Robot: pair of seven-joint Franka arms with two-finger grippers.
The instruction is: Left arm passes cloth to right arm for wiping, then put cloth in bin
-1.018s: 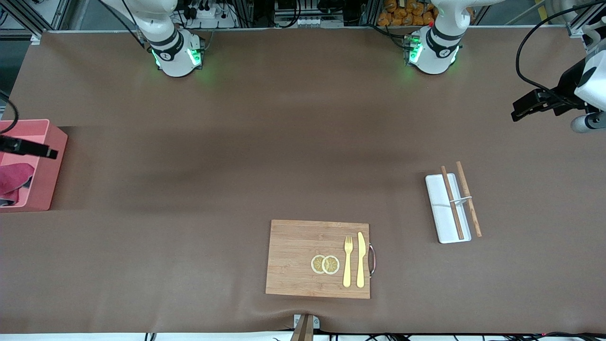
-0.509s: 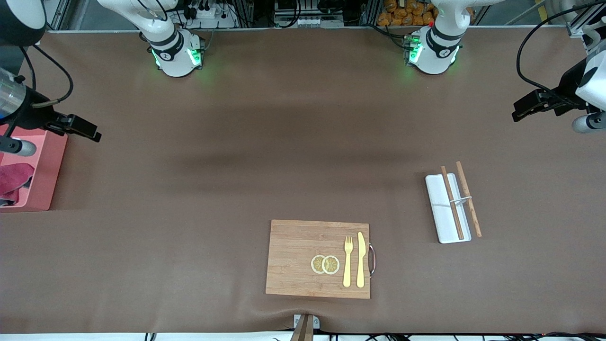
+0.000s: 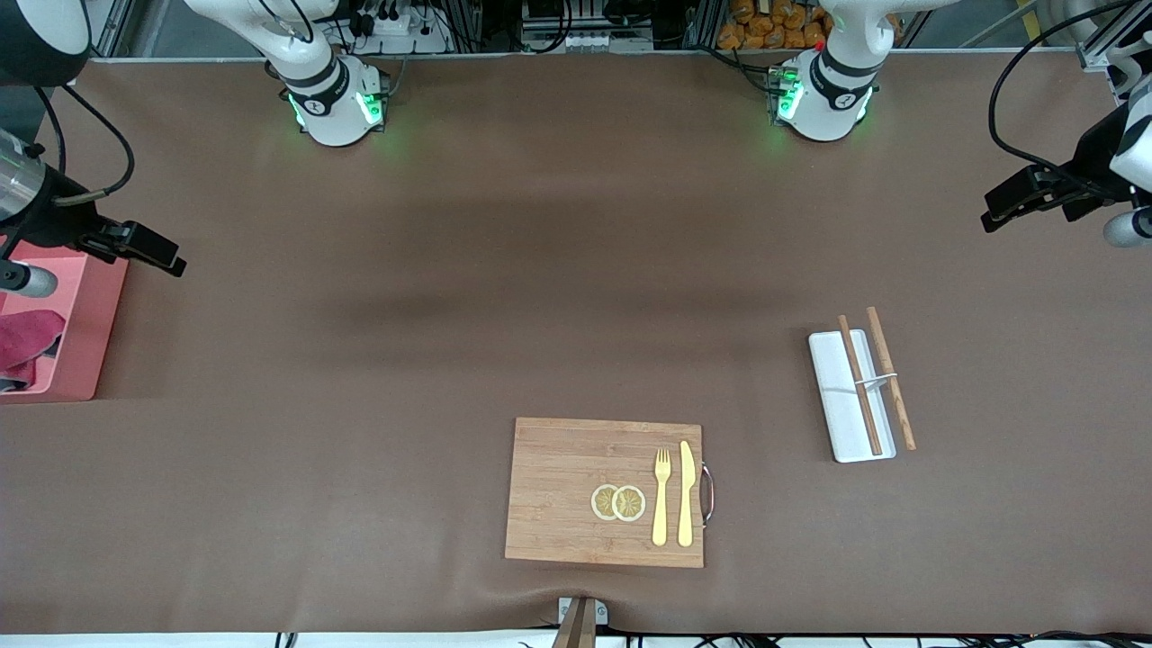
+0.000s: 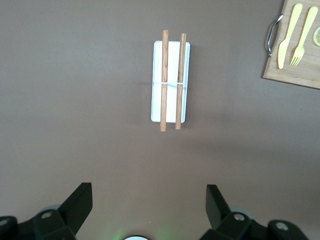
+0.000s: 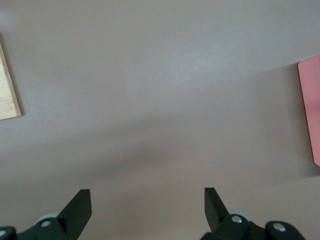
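The crimson-pink cloth (image 3: 27, 337) lies crumpled inside the salmon-pink bin (image 3: 85, 342) at the right arm's end of the table. A corner of the bin also shows in the right wrist view (image 5: 311, 110). My right gripper (image 3: 166, 259) is open and empty, high over the bare table beside the bin; its jaws stand wide apart in the right wrist view (image 5: 147, 200). My left gripper (image 3: 999, 209) is open and empty, high over the left arm's end of the table; its jaws stand wide apart in the left wrist view (image 4: 149, 200).
A wooden cutting board (image 3: 558, 490) with two lemon slices (image 3: 618, 502), a fork (image 3: 661, 495) and a knife (image 3: 686, 493) lies near the front edge. A white tray (image 3: 841, 405) with two wooden sticks (image 3: 891, 378) lies toward the left arm's end, also in the left wrist view (image 4: 170, 82).
My right gripper has risen from over the bin and moved off it toward the table's middle, empty. The cloth stays in the bin. The left gripper drifted slightly.
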